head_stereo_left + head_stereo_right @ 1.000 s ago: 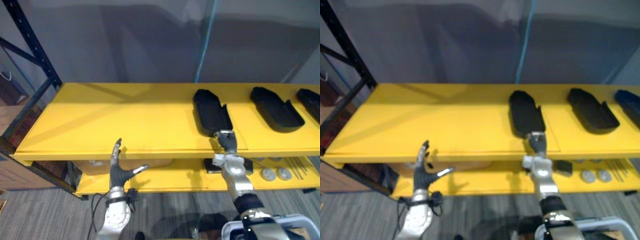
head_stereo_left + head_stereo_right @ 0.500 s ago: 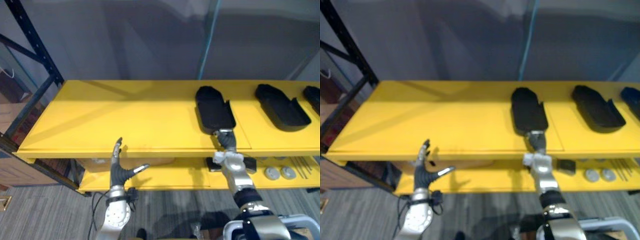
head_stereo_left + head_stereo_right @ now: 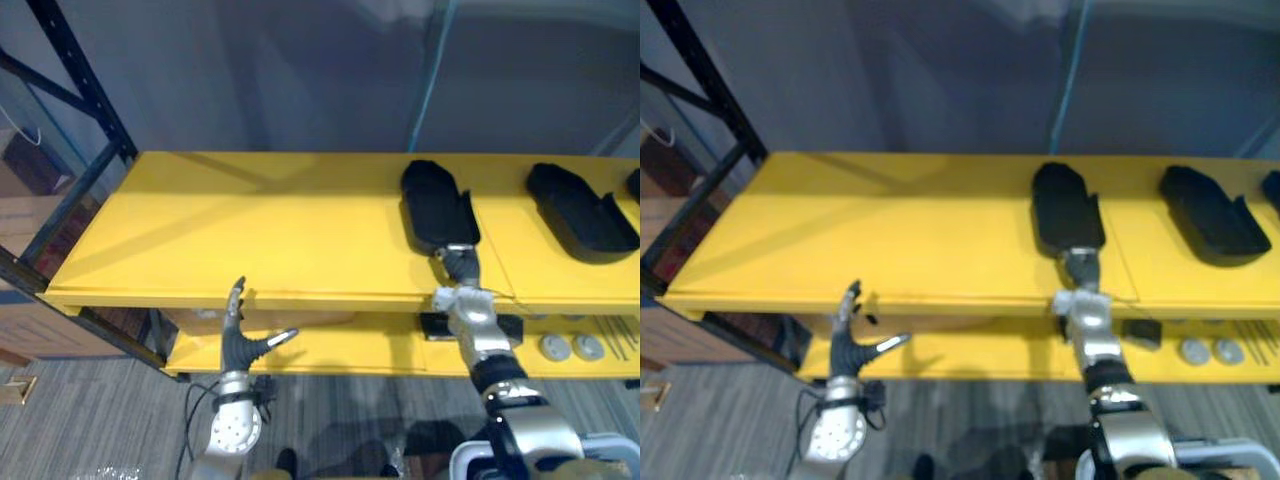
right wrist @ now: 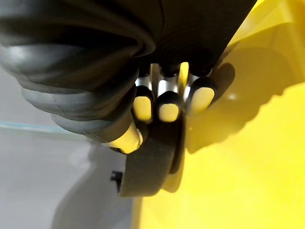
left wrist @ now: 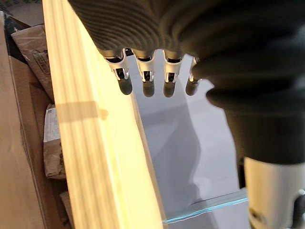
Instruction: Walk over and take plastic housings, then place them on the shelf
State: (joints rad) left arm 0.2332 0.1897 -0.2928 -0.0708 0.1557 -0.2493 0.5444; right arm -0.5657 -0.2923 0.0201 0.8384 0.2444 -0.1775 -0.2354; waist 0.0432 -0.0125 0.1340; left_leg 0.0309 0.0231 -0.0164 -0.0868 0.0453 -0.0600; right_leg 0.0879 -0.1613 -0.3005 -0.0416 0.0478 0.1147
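The black housing (image 3: pixel 437 203) lies on the yellow shelf (image 3: pixel 250 230), its near end pinched by the curled fingers and thumb of the right hand (image 3: pixel 461 270). The left hand (image 3: pixel 239 344) is held out level at the shelf's front edge, fingers straight and spread. A second housing (image 3: pixel 578 205) lies further right

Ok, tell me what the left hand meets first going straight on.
Probably the yellow shelf's front edge, close beside the left hand's straight fingers; past that, the grey wall. Depth unclear.

Black plastic housings (image 3: pixel 438 205) apparently flat on shelf (image 3: pixel 250 225)
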